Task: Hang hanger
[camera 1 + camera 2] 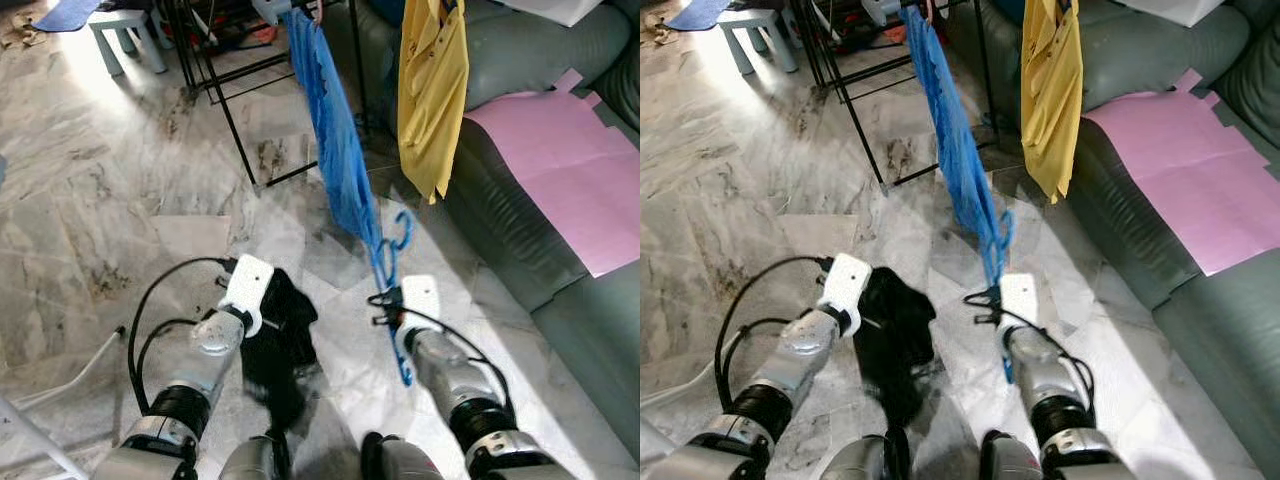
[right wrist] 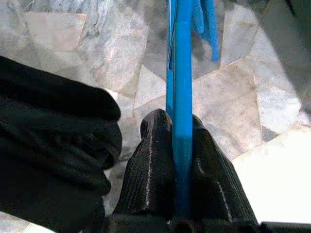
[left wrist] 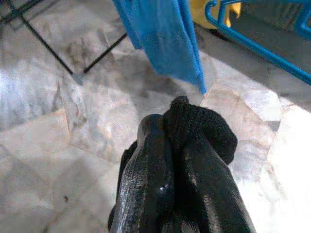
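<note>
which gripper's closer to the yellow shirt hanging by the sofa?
Right. The right gripper, shut on the blue plastic hanger, sits below the yellow shirt, slightly to its left. The left gripper, clamping black cloth, is farther left.

Daylight falls from the upper left across the marble floor (image 1: pixel 90 200), which glares almost white near the small stool (image 1: pixel 125 35) and in patches between the two arms. The head views are sharp in the middle and bend slightly toward the edges. The sofa (image 1: pixel 520 210) lies in softer shade. In the wrist views the black fingers (image 3: pixel 150 179) close to the lens are blurred and dark, while the floor behind is bright and washed out
</note>
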